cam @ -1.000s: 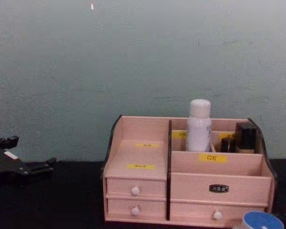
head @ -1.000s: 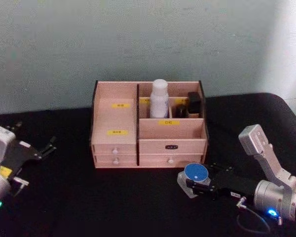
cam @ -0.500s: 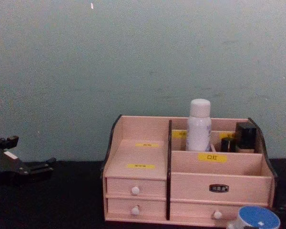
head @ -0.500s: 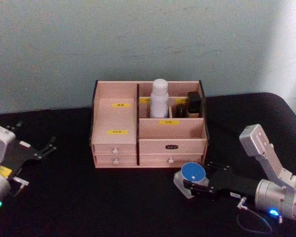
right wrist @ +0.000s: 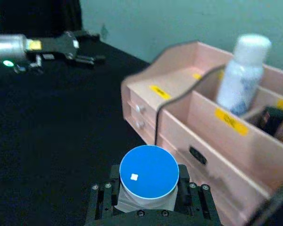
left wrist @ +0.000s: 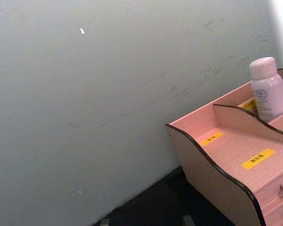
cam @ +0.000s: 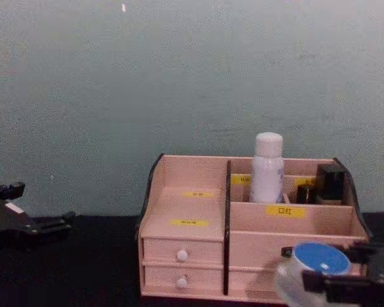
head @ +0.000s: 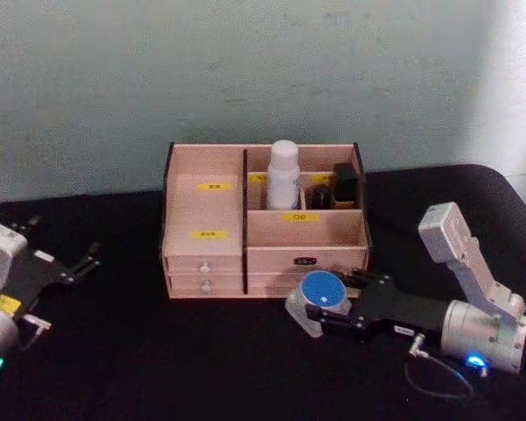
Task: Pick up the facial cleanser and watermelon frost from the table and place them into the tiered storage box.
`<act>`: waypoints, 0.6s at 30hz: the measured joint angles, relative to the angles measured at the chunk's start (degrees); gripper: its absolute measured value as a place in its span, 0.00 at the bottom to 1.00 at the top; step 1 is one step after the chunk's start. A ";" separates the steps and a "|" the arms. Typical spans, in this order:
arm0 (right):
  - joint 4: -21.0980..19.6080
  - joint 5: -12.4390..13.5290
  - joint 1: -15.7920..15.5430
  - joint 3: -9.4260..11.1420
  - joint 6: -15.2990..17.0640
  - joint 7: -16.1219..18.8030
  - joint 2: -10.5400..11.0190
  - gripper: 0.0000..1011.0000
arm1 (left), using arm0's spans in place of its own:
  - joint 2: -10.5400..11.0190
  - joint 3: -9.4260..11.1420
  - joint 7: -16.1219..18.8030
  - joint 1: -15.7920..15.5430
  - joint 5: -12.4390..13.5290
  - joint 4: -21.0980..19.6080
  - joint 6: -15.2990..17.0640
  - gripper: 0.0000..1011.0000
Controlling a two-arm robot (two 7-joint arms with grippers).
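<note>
My right gripper (head: 320,309) is shut on a whitish tube with a round blue cap (head: 320,290), the facial cleanser by its look. It hangs just in front of the lower right drawers of the tiered storage box (head: 307,232), cap upward (right wrist: 148,172). In the chest view the tube (cam: 318,258) covers part of the box front (cam: 256,246). A white bottle (head: 282,175) stands in the box's rear compartment; I cannot tell whether it is the watermelon frost. My left gripper (head: 88,257) rests open at the table's left.
Dark small containers (head: 344,184) fill the box's rear right compartment. The left stepped shelves (left wrist: 236,150) with yellow labels are bare. Black tabletop (head: 202,351) spreads in front of the box. A grey wall stands close behind.
My right gripper has carried the blue-capped tube leftward and closer to the box front, rising slightly. The left arm has stayed put.
</note>
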 joint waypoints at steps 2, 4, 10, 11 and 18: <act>-0.08 0.02 0.88 -0.55 -0.36 0.50 -0.37 0.72 | 0.00 0.00 0.00 0.00 0.00 0.00 0.00 0.99; -0.14 0.01 1.61 -1.01 -0.60 0.80 -0.67 0.72 | 0.00 0.00 0.00 0.00 0.00 0.00 0.00 0.99; 0.16 -0.61 4.83 -2.88 -0.96 1.15 -2.44 0.72 | 0.00 0.00 0.00 0.00 0.00 0.00 0.00 0.99; 0.43 -0.89 5.71 -3.32 -0.98 1.09 -2.99 0.72 | 0.00 0.00 0.00 0.00 0.00 0.00 0.00 0.99; 2.27 -2.08 9.68 -5.00 -0.34 0.00 -5.81 0.72 | 0.00 0.00 0.00 0.00 0.00 0.00 0.00 0.99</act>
